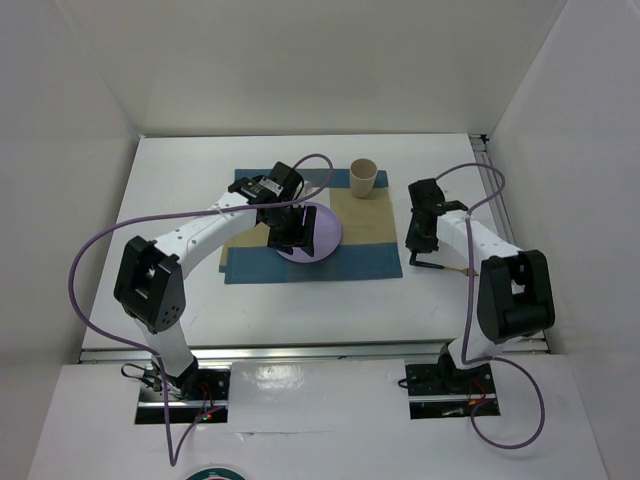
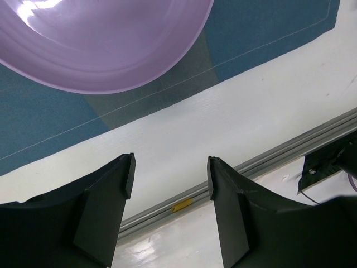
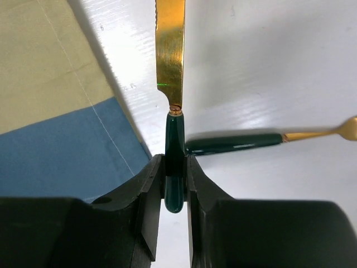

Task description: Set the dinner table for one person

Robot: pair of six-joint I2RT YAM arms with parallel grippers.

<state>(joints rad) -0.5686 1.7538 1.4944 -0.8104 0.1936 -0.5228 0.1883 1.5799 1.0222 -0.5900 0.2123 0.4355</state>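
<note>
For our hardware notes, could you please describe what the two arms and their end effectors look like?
Both the left arm and right arm have white links with bulky black joint housings, and a purple cable loops along each. The left end effector and right end effector have black, angular, wedge-like fingers.

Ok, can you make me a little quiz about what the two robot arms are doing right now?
1. Pick one: what is the right gripper shut on? A) a glass bottle B) the dark green handle of the gold knife C) a napkin
2. True or false: the left gripper is holding the purple plate.
3. Fill in: the beige cup stands on the far part of the ____.

Key: 1 B. 2 False, its jaws stand open with nothing between them. 3 The placemat.
</note>
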